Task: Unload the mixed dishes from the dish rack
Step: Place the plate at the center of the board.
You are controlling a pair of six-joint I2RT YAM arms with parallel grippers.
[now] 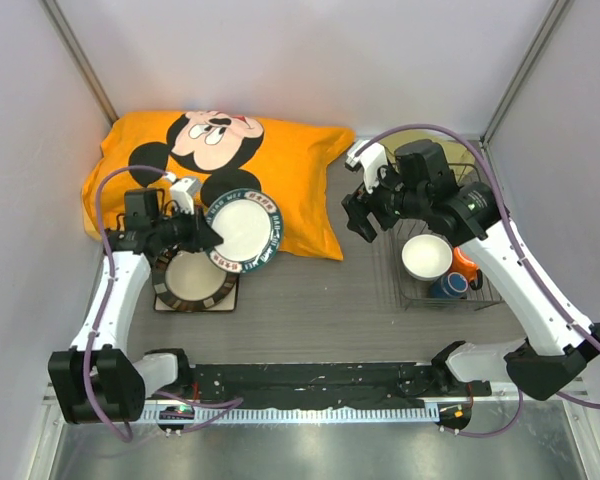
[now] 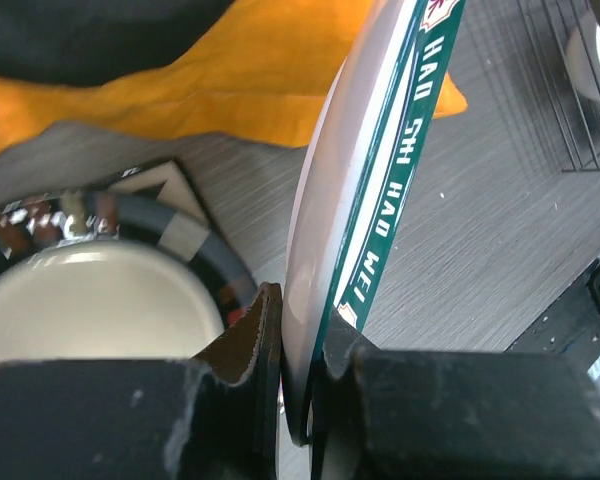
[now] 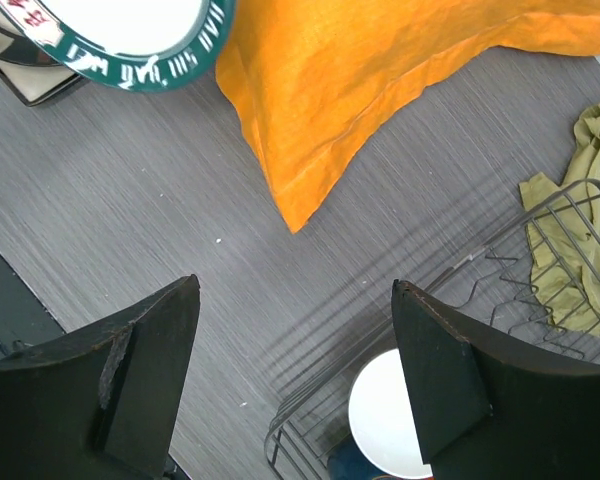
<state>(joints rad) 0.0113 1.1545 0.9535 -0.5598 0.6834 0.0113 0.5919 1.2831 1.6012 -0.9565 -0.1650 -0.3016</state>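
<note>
A grey wood-grain table (image 1: 310, 310) carries a large orange cartoon-mouse cushion (image 1: 290, 170) at its far left and the rectangular dark wire dish rack (image 1: 417, 297) on the right. Inside the rack sit a white bowl (image 1: 426, 256), an orange mug (image 1: 466, 264) and a small dark-blue cup (image 1: 450, 287). The left gripper (image 2: 298, 350) is clamped on the edge of a white plate with a green lettered rim (image 1: 242, 230), tilted above a round cream dark-rimmed plate (image 1: 185, 280) stacked on what seems a square plate (image 2: 155, 183). The right gripper (image 3: 292, 300) hangs beside the rack, jaws wide apart, holding nothing.
</note>
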